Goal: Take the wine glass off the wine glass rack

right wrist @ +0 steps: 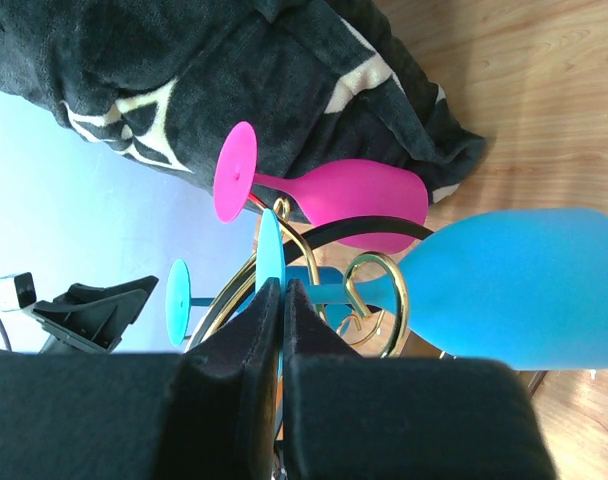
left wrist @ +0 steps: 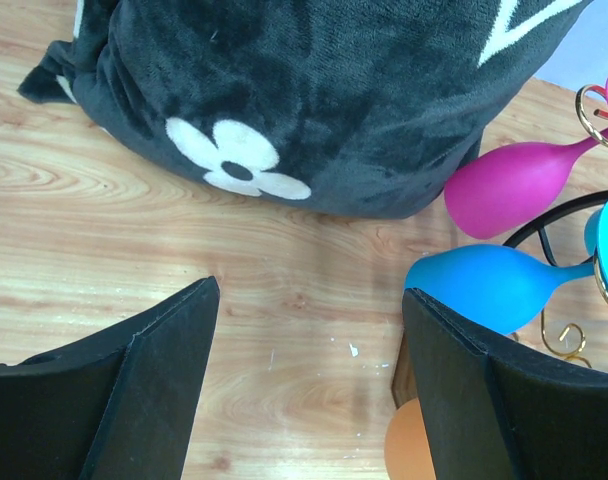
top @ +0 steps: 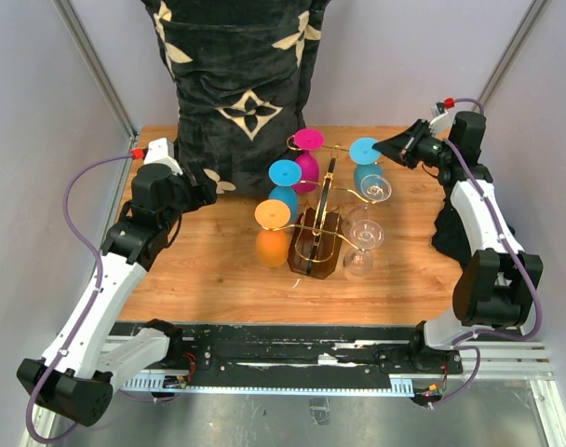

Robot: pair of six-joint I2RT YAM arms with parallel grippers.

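From above, the wine glass rack [top: 318,244] stands at the middle of the table [top: 208,279], gold wire on a dark wooden body. Coloured glasses hang from it bowl-down: a pink glass [top: 307,170] at 12 o'clock, a blue glass [top: 285,198] at 10, an orange glass [top: 272,248] at 8 and the light blue glass [top: 368,177] at 1. Clear glasses [top: 364,230] sit at 3 to 4 o'clock. The right gripper [top: 385,147] meets the light blue glass's foot from its 3 o'clock side. A dark flowered cushion [top: 241,84] lies at 11 o'clock, with the left arm [top: 139,223] beside it.

In the left wrist view, the left gripper [left wrist: 309,290] is spread wide over bare wood, holding nothing. The cushion is at 12 o'clock and the pink and blue bowls are at 2 and 3.

In the right wrist view, the fingers [right wrist: 229,370] are pressed together, pinching the edge-on rim of the light blue glass's foot. Its stem sits in a gold curl of the rack, with its bowl at 3 o'clock.
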